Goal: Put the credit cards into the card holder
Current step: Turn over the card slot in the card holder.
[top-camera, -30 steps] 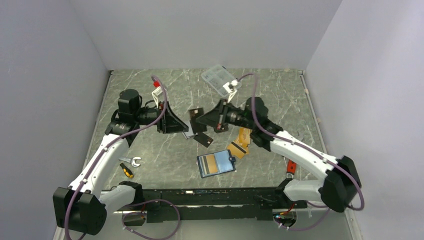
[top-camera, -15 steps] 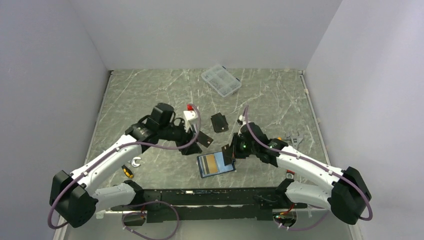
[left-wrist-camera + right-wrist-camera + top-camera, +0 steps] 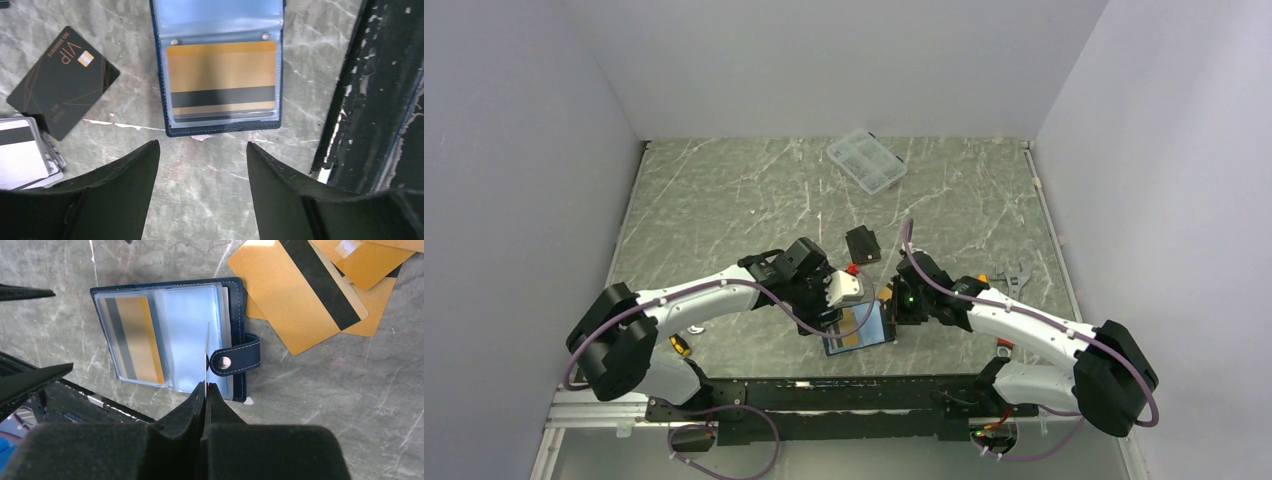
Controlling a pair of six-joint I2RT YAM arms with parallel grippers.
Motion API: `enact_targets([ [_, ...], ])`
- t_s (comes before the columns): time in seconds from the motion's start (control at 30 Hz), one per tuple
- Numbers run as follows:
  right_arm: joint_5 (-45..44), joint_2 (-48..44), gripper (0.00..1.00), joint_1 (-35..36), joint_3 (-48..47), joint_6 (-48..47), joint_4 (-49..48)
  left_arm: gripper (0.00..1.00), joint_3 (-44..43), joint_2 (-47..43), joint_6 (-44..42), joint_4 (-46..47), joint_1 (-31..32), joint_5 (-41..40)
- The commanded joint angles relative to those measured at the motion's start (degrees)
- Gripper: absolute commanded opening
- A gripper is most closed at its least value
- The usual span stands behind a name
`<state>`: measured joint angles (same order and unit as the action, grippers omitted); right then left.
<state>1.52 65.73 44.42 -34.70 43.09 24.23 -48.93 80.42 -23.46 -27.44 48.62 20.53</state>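
Observation:
The card holder point(image 3: 861, 330) lies open near the table's front edge, navy outside, light blue inside point(image 3: 187, 335). One of its clear pockets holds an orange-gold card point(image 3: 221, 72). My right gripper point(image 3: 205, 386) is shut on a thin card point(image 3: 207, 352), seen edge-on and upright over the holder's empty pocket beside the snap tab point(image 3: 235, 360). My left gripper point(image 3: 202, 150) is open and empty, just short of the holder's near edge. A black VIP card point(image 3: 62, 82) and silver-grey cards point(image 3: 25, 155) lie left of the holder. Several gold cards point(image 3: 300, 295) lie beyond the tab.
A clear plastic compartment box point(image 3: 866, 161) sits at the back. Another black card point(image 3: 862, 243) lies mid-table. A wrench point(image 3: 1009, 272) is at the right and a small screwdriver point(image 3: 680, 344) at the left. The black base rail point(image 3: 380, 100) runs close beside the holder.
Both arms came down from mid-table toward the holder at the front. The left gripper opened and now stands empty at the holder. The right gripper stayed shut, now holding a card over it.

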Motion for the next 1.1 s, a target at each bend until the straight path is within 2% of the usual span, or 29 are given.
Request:
enact_targets([
  [0.0,-0.55,0.17,0.00,0.28,0.96,0.02,-0.69,0.70,0.39,0.74,-5.13,4.42,0.69,-3.83],
  [0.57,1.43,1.55,0.00,0.26,3.68,-0.68,-3.83,0.68,2.77,3.75,-7.83,9.42,2.31,-7.94],
  [1.07,5.19,0.71,0.00,1.64,4.97,0.28,-7.67,0.65,4.72,2.16,-9.38,11.51,2.98,-11.04],
])
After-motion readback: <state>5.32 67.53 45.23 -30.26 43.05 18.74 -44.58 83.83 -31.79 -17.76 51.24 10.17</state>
